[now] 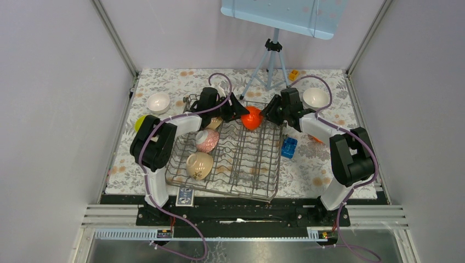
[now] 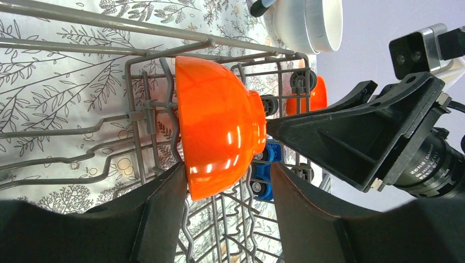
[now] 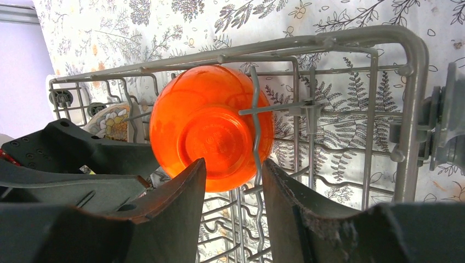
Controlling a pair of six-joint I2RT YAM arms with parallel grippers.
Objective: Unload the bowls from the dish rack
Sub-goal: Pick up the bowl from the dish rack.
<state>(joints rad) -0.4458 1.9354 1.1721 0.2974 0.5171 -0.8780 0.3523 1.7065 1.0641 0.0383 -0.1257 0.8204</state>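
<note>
One glossy orange bowl [image 2: 219, 129], tipped sideways, grey wire rack [image 1: 247, 161]

The top view looks steeply down from high at the near side, taking in the whole dish rack [image 1: 230, 164] mid-frame, while the 2 wrist views sit close at its far edge, facing each other across 1 shared orange bowl [image 2: 216, 129], which fills mid-frame in both.
</note>
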